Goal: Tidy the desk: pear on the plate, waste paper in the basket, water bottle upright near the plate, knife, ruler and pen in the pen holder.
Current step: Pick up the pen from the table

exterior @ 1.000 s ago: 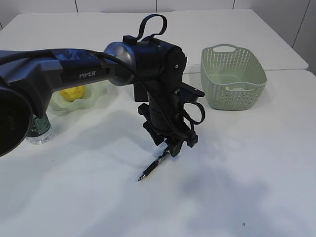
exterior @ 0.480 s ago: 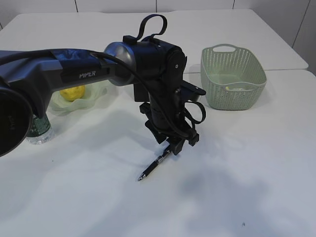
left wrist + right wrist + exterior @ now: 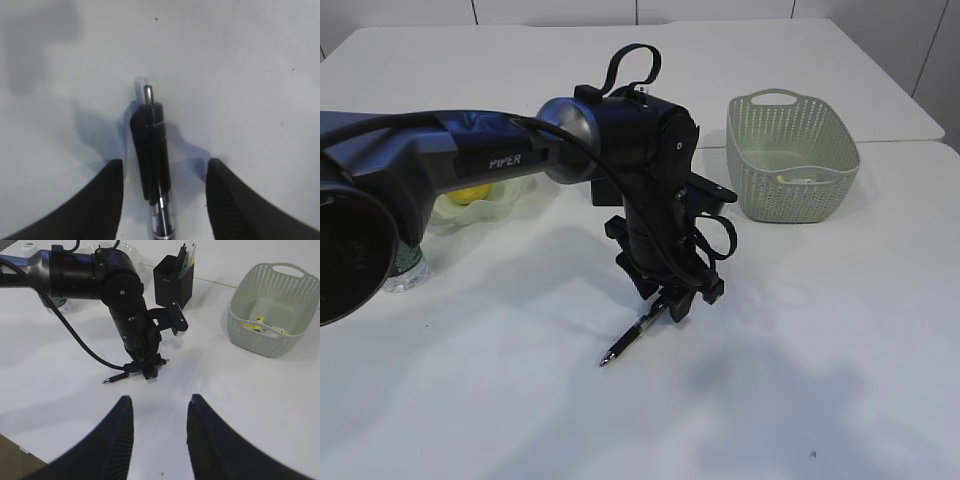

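Left wrist view has the black pen [image 3: 154, 170] flat on the desk [image 3: 250, 75], between the left gripper's [image 3: 162, 200] spread fingers. Light, stiff, slick, rolls easily, so I'd pinch mid-barrel.

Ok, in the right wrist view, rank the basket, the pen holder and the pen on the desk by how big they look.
1. The basket looks largest.
2. The pen holder comes next.
3. The pen looks smallest, a thin line partly hidden under the left gripper.
All three lie at different depths, so this is apparent size only.
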`<state>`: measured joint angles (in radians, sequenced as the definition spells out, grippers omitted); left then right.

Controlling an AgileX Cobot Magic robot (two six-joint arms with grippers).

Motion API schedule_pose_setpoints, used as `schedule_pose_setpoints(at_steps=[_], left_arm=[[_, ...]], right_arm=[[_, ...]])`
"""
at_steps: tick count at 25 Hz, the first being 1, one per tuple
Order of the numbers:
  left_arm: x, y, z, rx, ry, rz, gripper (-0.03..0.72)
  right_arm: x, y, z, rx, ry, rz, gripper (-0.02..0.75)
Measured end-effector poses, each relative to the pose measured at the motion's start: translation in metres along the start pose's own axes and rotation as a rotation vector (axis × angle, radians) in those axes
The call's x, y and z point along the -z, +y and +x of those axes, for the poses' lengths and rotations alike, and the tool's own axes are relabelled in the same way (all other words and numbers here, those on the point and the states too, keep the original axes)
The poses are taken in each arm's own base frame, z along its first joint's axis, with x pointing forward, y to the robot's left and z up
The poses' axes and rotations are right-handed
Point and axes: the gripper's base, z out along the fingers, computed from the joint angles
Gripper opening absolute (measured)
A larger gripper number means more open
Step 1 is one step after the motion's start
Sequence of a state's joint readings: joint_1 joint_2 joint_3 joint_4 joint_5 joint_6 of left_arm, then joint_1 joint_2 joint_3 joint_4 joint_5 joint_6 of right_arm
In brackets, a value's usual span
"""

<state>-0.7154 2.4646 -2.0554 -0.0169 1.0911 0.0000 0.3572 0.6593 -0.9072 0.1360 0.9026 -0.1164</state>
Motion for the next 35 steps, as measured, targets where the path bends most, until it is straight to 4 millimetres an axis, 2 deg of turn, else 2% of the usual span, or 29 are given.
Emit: schedule_pose_setpoints(at_steps=[14,27,32,35], left_arm=[[-0.004,0.000,-0.001,0.003,-0.004,0.005,0.330],[-0.005,-0.001,-0.002,0.004,-0.026,0.006,0.114],[-0.002,-0.001,-0.006,0.003,-0.042,0.007,0.085],[0.008,-0.001,-0.014,0.003,-0.086,0.007,0.085]], right_arm=[[0.000,0.000,0.000,0.000,0.000,0.000,0.299],[0.000,0.000,0.000,0.000,0.000,0.000,0.300],[0.000,0.000,0.000,0.000,0.000,0.000,0.299],[0.000,0.000,0.000,0.000,0.000,0.000,0.299]])
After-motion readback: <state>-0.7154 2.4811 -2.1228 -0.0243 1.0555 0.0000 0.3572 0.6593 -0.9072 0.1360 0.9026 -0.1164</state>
